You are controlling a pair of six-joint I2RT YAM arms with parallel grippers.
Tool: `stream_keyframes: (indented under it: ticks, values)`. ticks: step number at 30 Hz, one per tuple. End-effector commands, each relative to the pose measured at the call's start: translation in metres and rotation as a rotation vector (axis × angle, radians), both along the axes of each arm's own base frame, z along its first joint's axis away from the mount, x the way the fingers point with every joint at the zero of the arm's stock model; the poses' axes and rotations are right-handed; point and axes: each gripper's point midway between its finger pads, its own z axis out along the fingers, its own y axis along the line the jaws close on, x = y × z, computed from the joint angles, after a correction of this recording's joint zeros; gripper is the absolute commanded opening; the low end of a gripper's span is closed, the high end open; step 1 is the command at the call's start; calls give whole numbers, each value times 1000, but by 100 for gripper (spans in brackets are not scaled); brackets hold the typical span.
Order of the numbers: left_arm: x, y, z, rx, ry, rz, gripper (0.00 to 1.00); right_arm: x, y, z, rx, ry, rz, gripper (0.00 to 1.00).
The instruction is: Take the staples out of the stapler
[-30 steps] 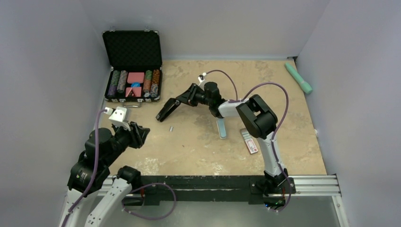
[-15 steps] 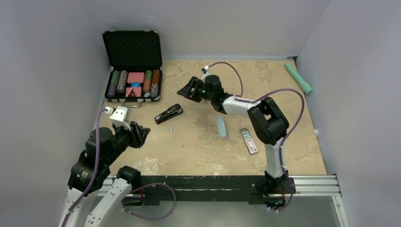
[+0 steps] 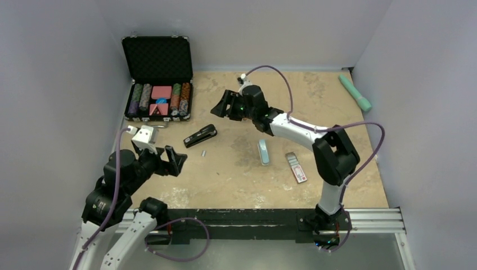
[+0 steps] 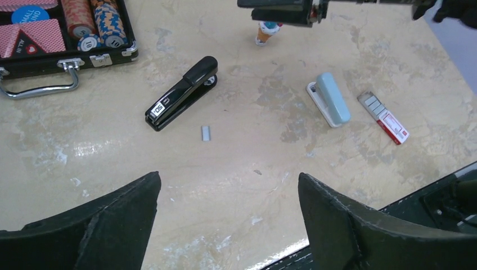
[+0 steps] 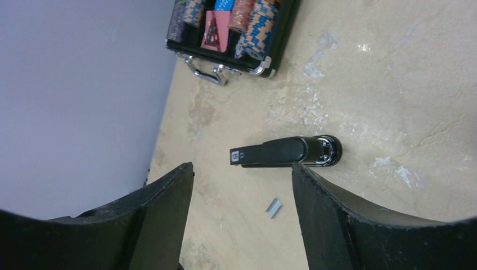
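Above desk (image 3: pixel 337 140), left hand (image 3: pixel 171 160) and right hand (image 3: pixel 224 107) both wide open, empty; stapler (image 3: pixel 201 135) lies shut, may hold more. Stray sweep could flick staples (image 3: pixel 203 152) just beside it away.

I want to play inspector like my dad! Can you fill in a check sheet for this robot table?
Surface: tan table, mottled, with pale scuffs.
Job's things: stapler lies shut; staples lie loose beside it, not touching.
Clutter: open chip case, blue bar, red-white pack, green tool.
Grippers: left gripper open, empty; right gripper open, empty, raised off the table.
Cables: purple cables loop along both arms; none lies on the things.
Surroundings: grey walls on three sides; metal rail at the near edge.
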Motion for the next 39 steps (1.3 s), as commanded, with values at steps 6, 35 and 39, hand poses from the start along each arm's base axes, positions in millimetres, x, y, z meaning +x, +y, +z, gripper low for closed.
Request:
stream_keyframes:
  ticks: [6,35,39]
  values:
    - [6,-3,-4,6,36,0,100,-15,-82,38,-282,-154,-199,73]
    - [3,-4,-1,1,16,-11,99,-57,-180,-115,-727,70,-353,47]
    - [4,-4,-1,2,17,-14,99,-62,-180,-116,-739,72,-340,37]
